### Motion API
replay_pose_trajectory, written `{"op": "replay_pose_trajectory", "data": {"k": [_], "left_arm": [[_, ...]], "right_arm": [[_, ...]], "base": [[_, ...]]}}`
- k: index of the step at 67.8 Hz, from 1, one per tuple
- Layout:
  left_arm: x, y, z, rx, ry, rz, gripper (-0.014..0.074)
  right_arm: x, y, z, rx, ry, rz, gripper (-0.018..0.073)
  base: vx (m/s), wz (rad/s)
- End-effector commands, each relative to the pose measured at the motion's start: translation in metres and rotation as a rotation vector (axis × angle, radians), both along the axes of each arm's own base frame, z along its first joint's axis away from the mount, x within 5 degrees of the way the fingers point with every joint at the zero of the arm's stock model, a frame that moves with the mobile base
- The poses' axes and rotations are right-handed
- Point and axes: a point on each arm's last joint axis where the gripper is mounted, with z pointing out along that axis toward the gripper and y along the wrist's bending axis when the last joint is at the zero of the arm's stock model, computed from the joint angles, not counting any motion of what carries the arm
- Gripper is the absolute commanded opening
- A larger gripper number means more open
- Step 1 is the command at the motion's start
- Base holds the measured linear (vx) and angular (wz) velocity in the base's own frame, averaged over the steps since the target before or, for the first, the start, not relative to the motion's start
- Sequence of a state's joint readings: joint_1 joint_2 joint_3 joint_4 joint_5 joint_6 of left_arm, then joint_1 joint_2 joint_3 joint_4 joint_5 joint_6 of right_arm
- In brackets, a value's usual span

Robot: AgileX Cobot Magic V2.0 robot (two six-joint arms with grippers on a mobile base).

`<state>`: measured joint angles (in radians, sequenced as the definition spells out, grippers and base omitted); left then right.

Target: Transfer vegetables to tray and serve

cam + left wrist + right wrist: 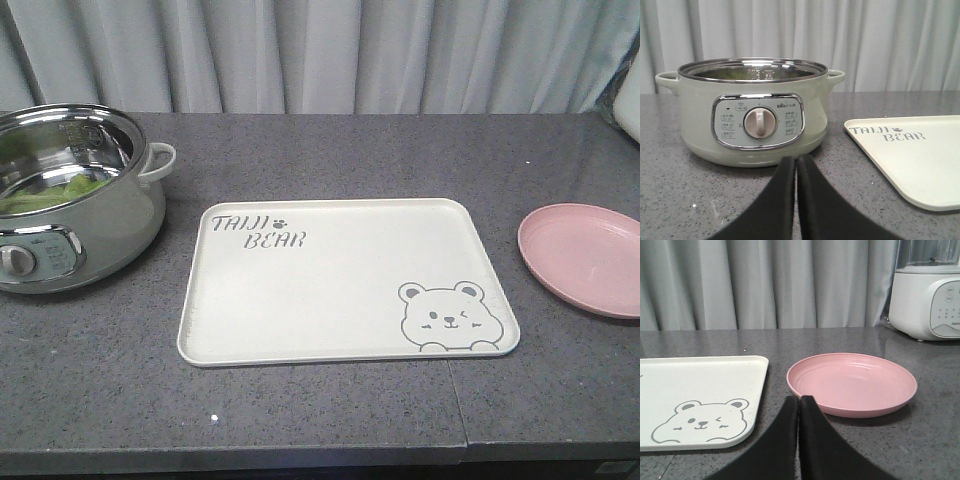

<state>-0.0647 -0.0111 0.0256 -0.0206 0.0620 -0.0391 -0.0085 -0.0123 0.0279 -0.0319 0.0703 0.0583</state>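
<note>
Countertop [100, 390], speckled grey, under tray [340, 290]; curtain [320, 50] behind

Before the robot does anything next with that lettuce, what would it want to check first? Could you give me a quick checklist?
1. Lettuce leaf found: ok, it lies inside the pot.
2. Pot uncovered: ok, no lid on it.
3. Tray free for the leaf: ok, nothing lies on it.
4. Left hand open for a grasp: not ok, its fingers are shut and empty, facing the pot.
5. Right hand out of the way: ok, shut and empty, low in front of the pink plate.
6. Pot cool enough to reach into: cannot tell.
</note>
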Motion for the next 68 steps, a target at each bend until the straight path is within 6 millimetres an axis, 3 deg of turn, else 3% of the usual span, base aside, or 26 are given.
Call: {"op": "replay_pose_trajectory", "data": {"k": [1,68], "left_arm": [[-0.0002,0.0002,-0.0016,-0.015,-0.059,0.001,-0.0006],[-0.0002,0.0002,-0.0016,-0.015,-0.059,0.001,-0.0006]], "right_arm": [[-0.0002,0.0001,0.0021,-0.017,-0.07,-0.001,-0.0006],[-0.0002,0.0001,0.0021,-0.017,-0.07,-0.001,-0.0006]], "base": [[0.02,-0.01],[0.0,0.0]]}}
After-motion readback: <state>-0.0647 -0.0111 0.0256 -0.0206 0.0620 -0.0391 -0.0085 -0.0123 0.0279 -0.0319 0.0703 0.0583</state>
